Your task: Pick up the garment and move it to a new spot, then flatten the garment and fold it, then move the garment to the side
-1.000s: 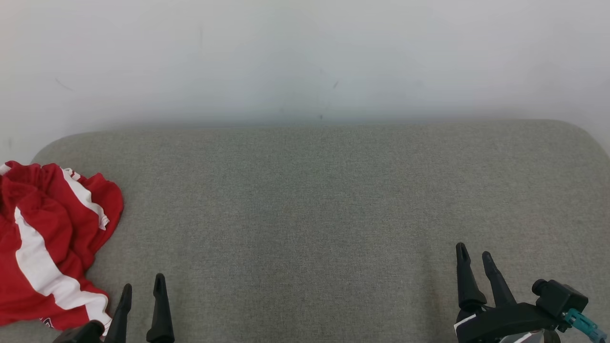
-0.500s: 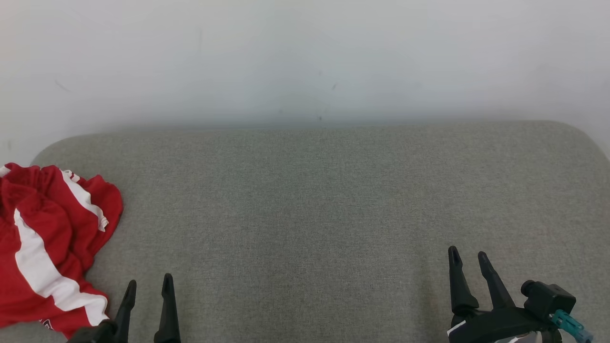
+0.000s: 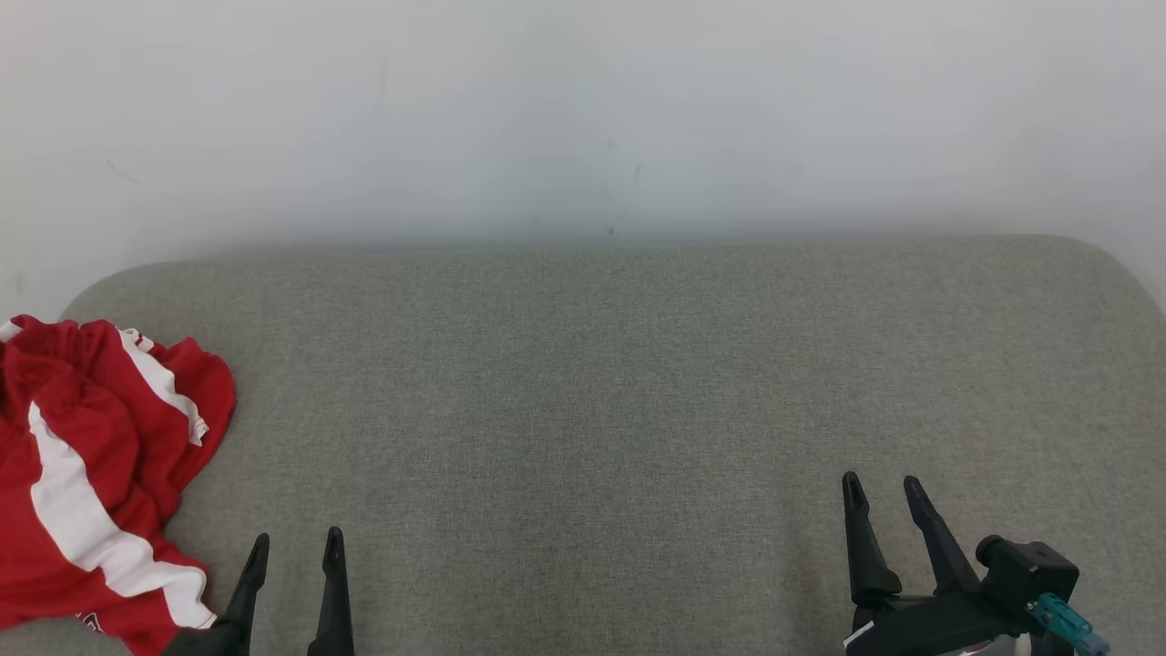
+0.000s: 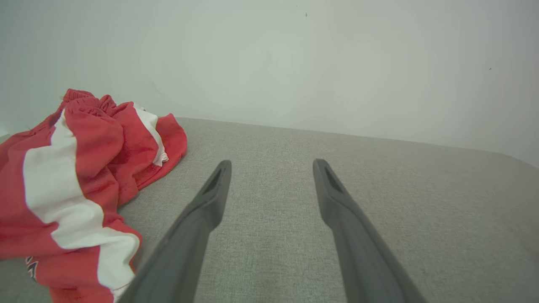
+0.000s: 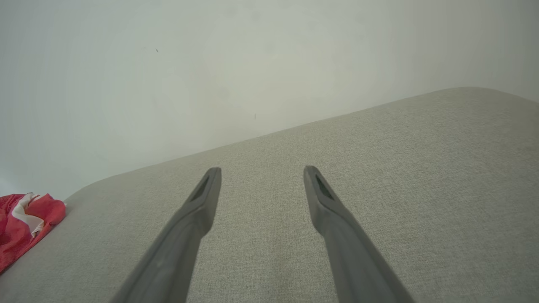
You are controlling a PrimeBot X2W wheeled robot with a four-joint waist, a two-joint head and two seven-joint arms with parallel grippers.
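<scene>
Our left gripper (image 3: pixel 297 538) hung at the near left with its fingers spread wide and nothing between them. Our right gripper (image 3: pixel 882 480), at the near right, was equally wide and empty. The garment (image 3: pixel 91 474) lay crumpled just left of the left gripper, on the left end of the grey cushion (image 3: pixel 583 383). The frame edge cut part of it off. It was red with broad white stripes, and the small print at its near hem was unreadable.
</scene>
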